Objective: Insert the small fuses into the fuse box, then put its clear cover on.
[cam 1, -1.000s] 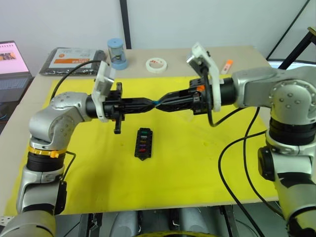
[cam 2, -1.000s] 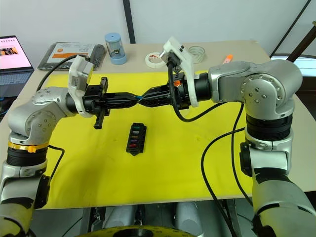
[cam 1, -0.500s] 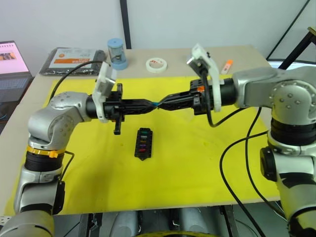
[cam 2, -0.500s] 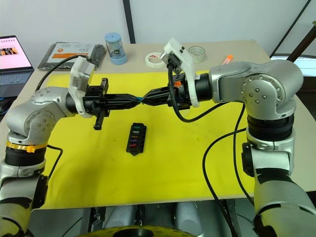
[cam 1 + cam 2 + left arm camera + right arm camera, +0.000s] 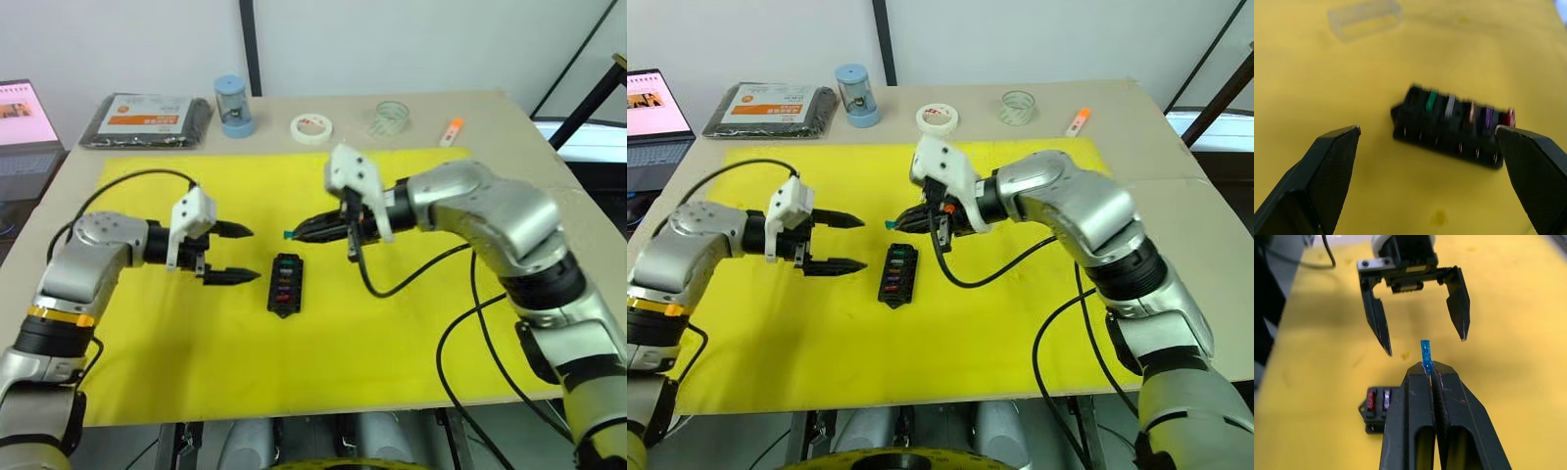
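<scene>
Fuse box (image 5: 284, 285) lying flat on the yellow mat (image 5: 392, 333) in the middle of the tabletop (image 5: 509, 117), between the two arms, black, with coloured fuses already sitting in its row of slots: green, pale, tan, purple and red showing in the left wrist view (image 5: 1457, 128). One end slot looking dark, contents hard to tell.

Right gripper (image 5: 292, 234) hovering just above and beyond the box's far end, fingers pressed together and clamping a small teal fuse (image 5: 1425, 354) by one end, the rest of the chip sticking out past the fingertips. Fuse apart from the box, not touching it.

Left gripper (image 5: 240, 255) hanging low over the mat just to the left of the box, fingers spread wide, holding nothing, tips pointing toward the box and toward the other gripper. Facing the teal fuse in the right wrist view (image 5: 1422, 323), with a gap between.

Clear cover (image 5: 1365, 17) lying on the mat by itself, well apart from the box, glassy and faint.

Along the far edge of the tabletop, off the mat: flat black packet with orange label (image 5: 147, 119), blue cylinder (image 5: 233, 106), white tape roll (image 5: 312, 126), clear tape roll (image 5: 389, 117), small orange item (image 5: 452, 128).
</scene>
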Tool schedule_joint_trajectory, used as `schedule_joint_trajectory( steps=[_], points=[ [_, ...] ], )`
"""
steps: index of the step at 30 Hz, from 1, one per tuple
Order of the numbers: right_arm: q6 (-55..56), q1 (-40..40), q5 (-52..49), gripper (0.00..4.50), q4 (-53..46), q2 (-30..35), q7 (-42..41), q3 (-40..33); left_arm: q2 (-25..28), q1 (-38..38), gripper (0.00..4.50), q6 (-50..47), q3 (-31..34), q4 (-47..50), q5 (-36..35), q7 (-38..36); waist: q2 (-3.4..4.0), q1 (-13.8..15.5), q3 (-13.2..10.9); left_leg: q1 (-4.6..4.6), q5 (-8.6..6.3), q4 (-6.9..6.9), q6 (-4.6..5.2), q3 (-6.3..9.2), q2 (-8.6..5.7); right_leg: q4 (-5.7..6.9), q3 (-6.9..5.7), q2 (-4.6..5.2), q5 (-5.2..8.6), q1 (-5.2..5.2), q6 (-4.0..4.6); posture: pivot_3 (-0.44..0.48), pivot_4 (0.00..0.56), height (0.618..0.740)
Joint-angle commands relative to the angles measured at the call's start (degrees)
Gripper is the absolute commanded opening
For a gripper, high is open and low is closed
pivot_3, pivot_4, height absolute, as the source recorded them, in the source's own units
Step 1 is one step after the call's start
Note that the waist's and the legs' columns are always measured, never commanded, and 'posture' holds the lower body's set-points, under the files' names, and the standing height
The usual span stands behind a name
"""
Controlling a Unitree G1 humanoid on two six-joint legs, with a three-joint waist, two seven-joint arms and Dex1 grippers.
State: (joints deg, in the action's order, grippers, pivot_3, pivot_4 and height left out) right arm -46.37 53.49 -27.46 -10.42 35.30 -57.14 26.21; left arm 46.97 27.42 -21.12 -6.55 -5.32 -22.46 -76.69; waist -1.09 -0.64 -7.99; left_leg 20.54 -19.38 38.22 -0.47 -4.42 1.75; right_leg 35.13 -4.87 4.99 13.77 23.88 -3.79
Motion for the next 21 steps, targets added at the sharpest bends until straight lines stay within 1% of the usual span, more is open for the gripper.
schedule_joint_trajectory(
  steps=[1,6,10,16,21],
  points=[
    [4.65,0.41,4.37,0.00,3.58,-1.72,-1.97,1.52,0.32,0.00,4.45,3.87,-0.43,0.28,1.95,-1.80,0.01,0.07,-0.01,0.01,0.00,0.00,0.00,0.00,0.00,0.01,0.00,0.01,0.00,0.00,0.00,0.000,0.150,0.740],
    [8.51,0.79,9.02,0.00,11.03,-5.71,-3.51,2.90,-0.93,-0.35,4.45,6.84,-1.00,0.82,2.80,-2.73,0.01,-0.06,-0.01,-0.02,0.00,0.00,0.00,-0.01,0.03,0.04,-0.01,-0.02,0.00,0.03,0.00,0.000,0.150,0.740],
    [10.56,0.81,11.75,0.00,15.17,-7.56,-4.83,2.79,-1.59,-0.21,4.45,7.52,-1.53,1.19,3.31,-3.65,0.02,-0.10,-0.01,-0.03,0.00,0.00,-0.01,-0.02,0.03,0.06,-0.01,-0.03,0.00,0.02,0.00,0.000,0.150,0.740],
    [11.73,1.06,14.37,0.00,18.88,-10.05,-5.85,2.13,-2.14,-0.06,4.45,7.72,-1.61,1.39,3.56,-3.72,0.02,-0.13,-0.01,-0.03,0.01,0.00,-0.01,-0.01,0.05,0.06,-0.01,-0.03,0.00,0.02,0.00,0.000,0.150,0.740],
    [11.65,0.83,16.01,0.00,19.99,-11.14,-6.54,1.99,-2.66,0.01,4.45,7.85,-1.58,1.36,3.79,-3.45,0.02,-0.12,-0.02,-0.04,0.01,0.00,-0.02,-0.01,0.04,0.07,0.00,-0.03,0.00,0.02,0.00,0.000,0.150,0.740]
  ],
)
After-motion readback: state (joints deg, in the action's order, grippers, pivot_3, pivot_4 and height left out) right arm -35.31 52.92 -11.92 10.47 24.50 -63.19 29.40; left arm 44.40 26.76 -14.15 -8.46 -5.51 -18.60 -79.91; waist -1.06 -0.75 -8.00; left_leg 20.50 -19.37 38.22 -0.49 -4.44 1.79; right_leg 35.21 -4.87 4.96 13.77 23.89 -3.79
